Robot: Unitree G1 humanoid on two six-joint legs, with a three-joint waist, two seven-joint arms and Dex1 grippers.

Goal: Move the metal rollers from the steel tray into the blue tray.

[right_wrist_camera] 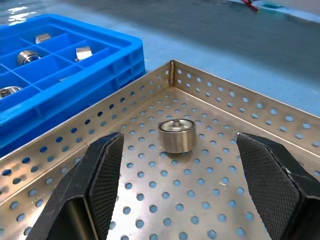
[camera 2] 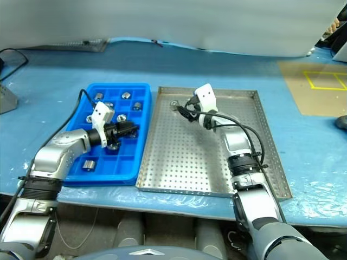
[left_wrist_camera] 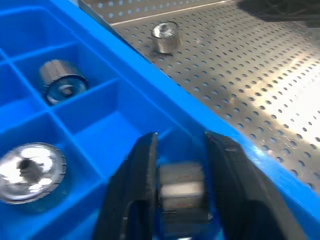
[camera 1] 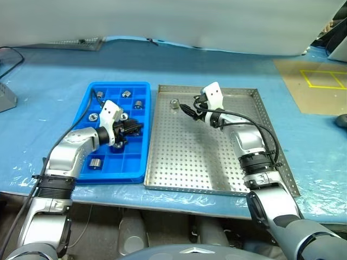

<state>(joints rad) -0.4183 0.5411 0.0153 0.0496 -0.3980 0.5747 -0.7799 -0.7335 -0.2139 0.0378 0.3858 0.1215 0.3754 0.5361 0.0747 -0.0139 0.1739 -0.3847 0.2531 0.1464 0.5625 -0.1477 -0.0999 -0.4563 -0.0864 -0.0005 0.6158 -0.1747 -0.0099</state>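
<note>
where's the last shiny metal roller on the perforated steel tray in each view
Left eye view: shiny metal roller in the perforated steel tray's far left corner.
Right eye view: same corner.
Left wrist view: beyond the blue plastic tray's wall.
Right wrist view: centred between the open right gripper's fingers.
Shared landmark: blue plastic tray.

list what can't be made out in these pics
- Left gripper: whether it grips or has released the roller between its jaws; left wrist view, blurred.
- That roller's compartment floor in the blue tray: hidden by the gripper, head views.
- Last roller in the steel tray: its far side faces away, right wrist view.
</note>
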